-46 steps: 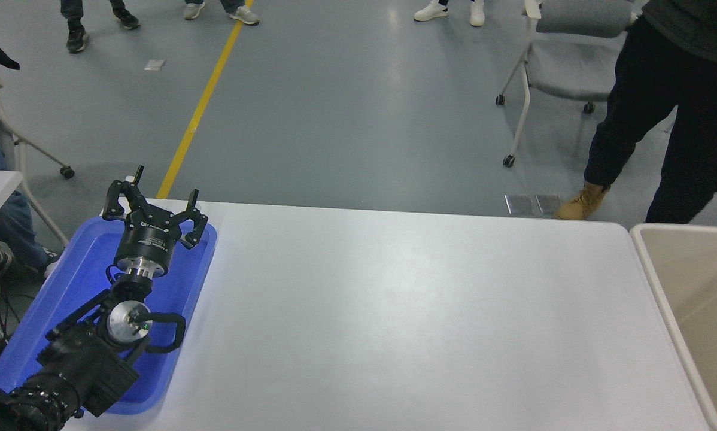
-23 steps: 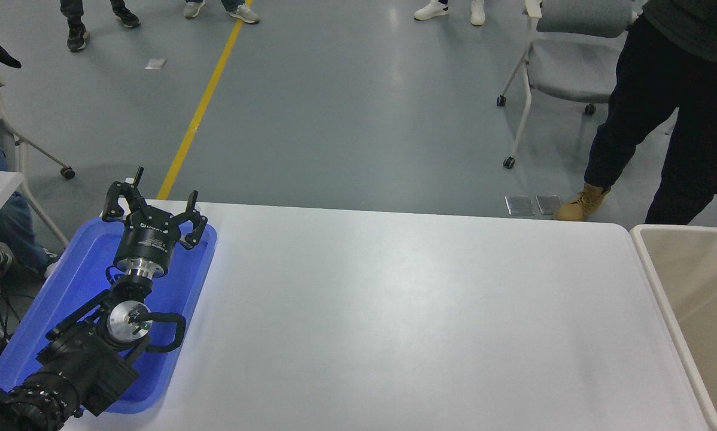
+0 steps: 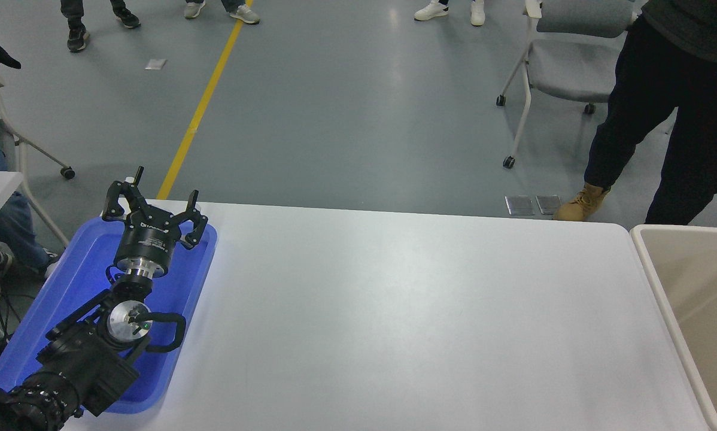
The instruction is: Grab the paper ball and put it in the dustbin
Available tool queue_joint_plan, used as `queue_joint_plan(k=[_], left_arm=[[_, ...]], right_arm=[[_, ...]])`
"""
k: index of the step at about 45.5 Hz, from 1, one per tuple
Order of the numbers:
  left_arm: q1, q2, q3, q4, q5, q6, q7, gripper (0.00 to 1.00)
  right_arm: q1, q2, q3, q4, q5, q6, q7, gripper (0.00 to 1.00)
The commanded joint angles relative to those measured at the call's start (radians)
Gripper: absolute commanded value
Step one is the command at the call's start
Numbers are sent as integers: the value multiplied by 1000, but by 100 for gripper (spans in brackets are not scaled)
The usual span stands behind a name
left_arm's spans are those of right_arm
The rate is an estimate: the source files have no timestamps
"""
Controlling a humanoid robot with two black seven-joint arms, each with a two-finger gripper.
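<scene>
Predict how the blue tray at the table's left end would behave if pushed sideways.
The blue tray looks like shallow moulded plastic, so probably light and fairly stiff. On the smooth white table it would likely slide rather than tip, being low and flat. The left tool, open, hangs over its far end and might get in the way.

The dustbin [image 3: 693, 287] is a big cream bin at the right end of the white table [image 3: 394, 311]. Only part of it shows, cut off by the right and bottom edges of the picture. Its rim is rounded and lighter than its walls. The inside walls are smooth and plain. It stands upright, just beside the table edge, with its open top facing up
</scene>
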Motion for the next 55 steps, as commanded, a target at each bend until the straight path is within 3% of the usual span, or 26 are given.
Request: queue_joint_plan(k=[1, 28, 30, 35, 41, 55], left_arm=[[0, 0, 0, 0, -1, 0, 0, 100], [0, 0, 0, 0, -1, 0, 0, 100], [0, 0, 0, 0, -1, 0, 0, 100], [-2, 0, 0, 0, -1, 0, 0, 100], [0, 0, 0, 0, -1, 0, 0, 100], [0, 0, 0, 0, -1, 0, 0, 100]], right_arm=[[-33, 19, 25, -3, 0, -10, 0, 26], [-41, 20, 25, -3, 0, -10, -1, 28], [-41, 20, 25, -3, -1, -10, -1, 33], [-36, 20, 25, -3, -1, -12, -1, 57], [-31, 19, 25, -3, 0, -24, -1, 96], [5, 13, 35, 12, -1, -24, -1, 100]])
